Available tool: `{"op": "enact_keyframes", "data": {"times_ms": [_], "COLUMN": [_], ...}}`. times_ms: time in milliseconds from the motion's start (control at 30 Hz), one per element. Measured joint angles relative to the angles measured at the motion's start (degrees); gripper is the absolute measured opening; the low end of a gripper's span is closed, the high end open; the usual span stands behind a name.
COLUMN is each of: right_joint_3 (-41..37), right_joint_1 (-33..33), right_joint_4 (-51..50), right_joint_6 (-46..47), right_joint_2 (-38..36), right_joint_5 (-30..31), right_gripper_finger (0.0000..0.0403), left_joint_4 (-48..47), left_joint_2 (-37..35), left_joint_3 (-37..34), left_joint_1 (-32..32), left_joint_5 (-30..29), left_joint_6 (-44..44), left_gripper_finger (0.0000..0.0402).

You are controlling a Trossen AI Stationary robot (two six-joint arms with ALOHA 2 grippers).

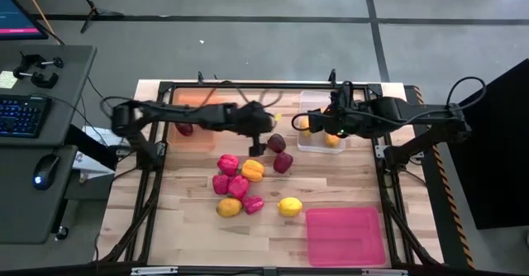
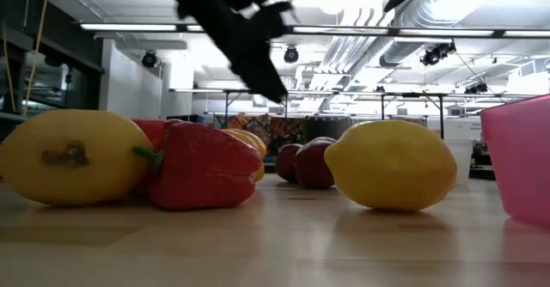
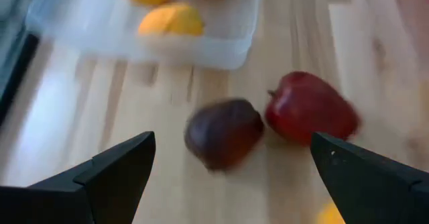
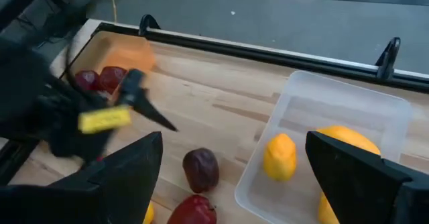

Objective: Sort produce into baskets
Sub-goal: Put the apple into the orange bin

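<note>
Maroon and glossy, the rounded fruit (image 3: 223, 133) lies on the wooden worktop (image 1: 347, 181) just ahead of the left hand (image 3: 231, 177), between the lines of its two spread fingers (image 3: 114, 174). That hand is released and carries nothing. A redder apple-like piece (image 3: 310, 108) sits right beside the maroon one, close enough that I cannot tell if they touch. Beyond both, farther from the left hand, the clear basket (image 1: 310, 102) holds yellow-orange citrus pieces (image 4: 279, 155).

The right hand (image 4: 234, 177) hovers over the near edge of that clear basket, fingers wide apart and empty, with the citrus just in front of it. Across from it, the orange basket (image 4: 124, 53) already has two maroon fruits (image 4: 100, 78) in it, so I would guess the maroon one on the worktop belongs there too. The pink basket (image 1: 345, 235) lies well apart, toward the front, and looks empty from above. A loose heap of red and yellow-orange peppers (image 1: 235, 177) and a lemon (image 1: 289, 207) remain unsorted.

The maroon fruit looks like hard, smooth toy plastic: light, stiff, unlikely to be hurt by a squeeze, but slick and round enough to roll or squirt out sideways. I would close across its widest middle, fingers straddling it evenly, and keep clear of the red neighbour.
</note>
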Motion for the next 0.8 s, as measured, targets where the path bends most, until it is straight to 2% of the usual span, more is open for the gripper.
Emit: {"op": "enact_keyframes", "data": {"times_ms": [167,333,600,800], "right_joint_3": [0.04,0.04,0.06,0.06], "right_joint_1": [0.0,0.0,0.0,0.0], "right_joint_4": [-0.17,-0.17,-0.17,-0.17], "right_joint_6": [0.83,2.08,2.16,2.16], "right_joint_2": [0.0,0.0,0.0,0.02], "right_joint_5": [-0.98,-2.21,-2.56,-2.62], "right_gripper_finger": [0.0355,0.0355,0.0355,0.0355], "left_joint_4": [-0.02,-0.47,-0.87,-1.38], "left_joint_2": [9.02,15.55,22.24,23.06], "left_joint_3": [7.52,10.73,10.91,11.0], "left_joint_1": [0.0,-0.04,-0.07,-0.2], "left_joint_5": [-1.85,-2.4,-2.76,-3.93], "left_joint_6": [13.33,18.45,15.39,11.07], "left_gripper_finger": [0.0383,0.0383,0.0383,0.0379]}}
